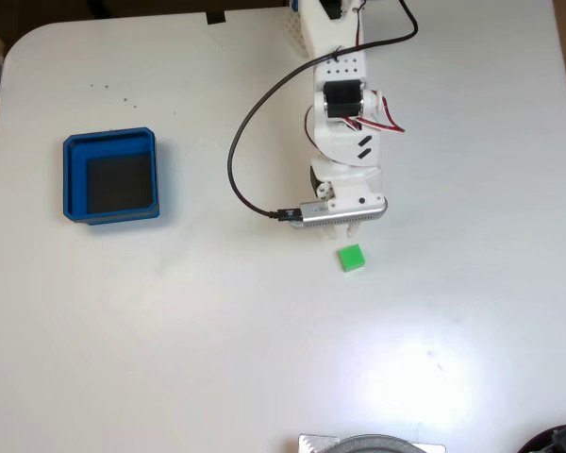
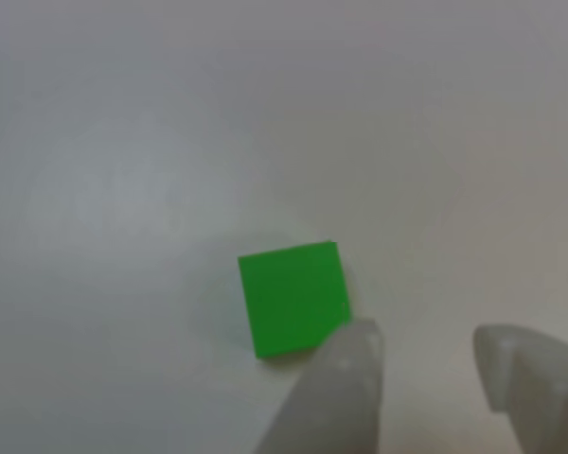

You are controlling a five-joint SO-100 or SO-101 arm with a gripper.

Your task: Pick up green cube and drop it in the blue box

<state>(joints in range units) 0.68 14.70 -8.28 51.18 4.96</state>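
Green cube [image 2: 294, 298] flat on table, slightly skewed, gripper [image 2: 426, 355] fingertips approx. beside it

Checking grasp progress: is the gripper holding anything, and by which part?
Nothing held: the open gripper sits beside the green cube, which lies on the table.

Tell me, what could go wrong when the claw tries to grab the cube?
The cube sits left of the claw in the other view, not between the fingers. Closing now may nudge it away or catch only a corner. The box is far off, so a weak grip could drop it.
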